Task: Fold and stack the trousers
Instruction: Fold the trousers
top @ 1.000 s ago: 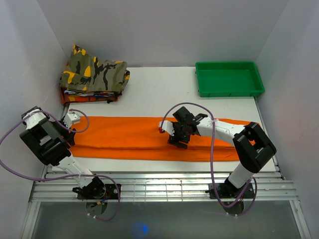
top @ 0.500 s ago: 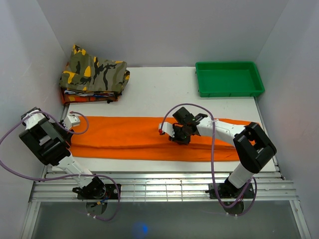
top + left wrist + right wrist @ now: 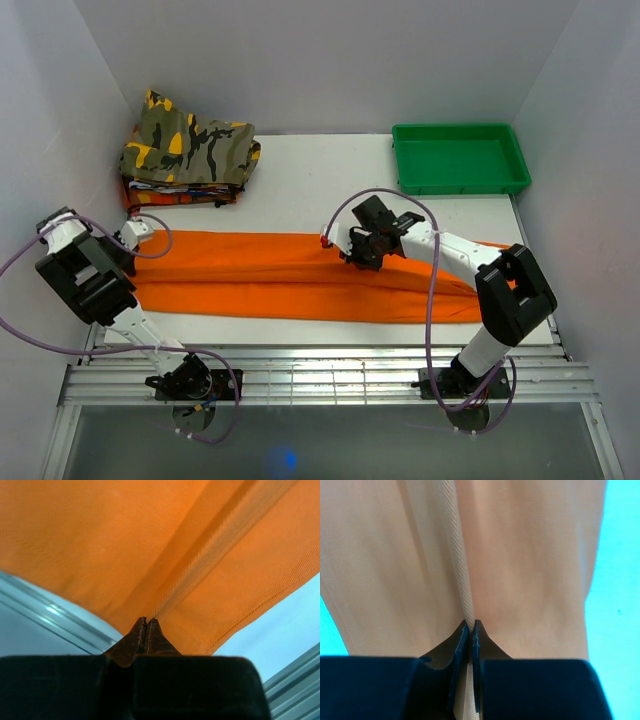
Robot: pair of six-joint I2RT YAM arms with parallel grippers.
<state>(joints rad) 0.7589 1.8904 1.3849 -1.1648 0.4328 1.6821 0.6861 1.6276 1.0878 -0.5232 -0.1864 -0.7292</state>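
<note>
The orange trousers (image 3: 260,285) lie stretched in a long band across the table, left to right. At their left end my left gripper (image 3: 128,240) is shut on the fabric; in the left wrist view its jaws (image 3: 145,625) pinch a seam fold of the trousers (image 3: 150,545). Near the band's middle, between its far and near edges, my right gripper (image 3: 362,250) is shut on the cloth. The right wrist view shows a ridge of trousers (image 3: 520,570) clamped between its closed jaws (image 3: 469,626).
A folded camouflage garment (image 3: 190,145) lies on a small pile at the back left corner. A green tray (image 3: 460,158) stands at the back right. White walls close in on both sides. The metal rail (image 3: 320,375) runs along the near edge.
Both grippers have closed on the orange fabric. The right gripper has moved toward the back, pulling the cloth's middle ridge up with it. The left gripper shifted slightly back and left.
</note>
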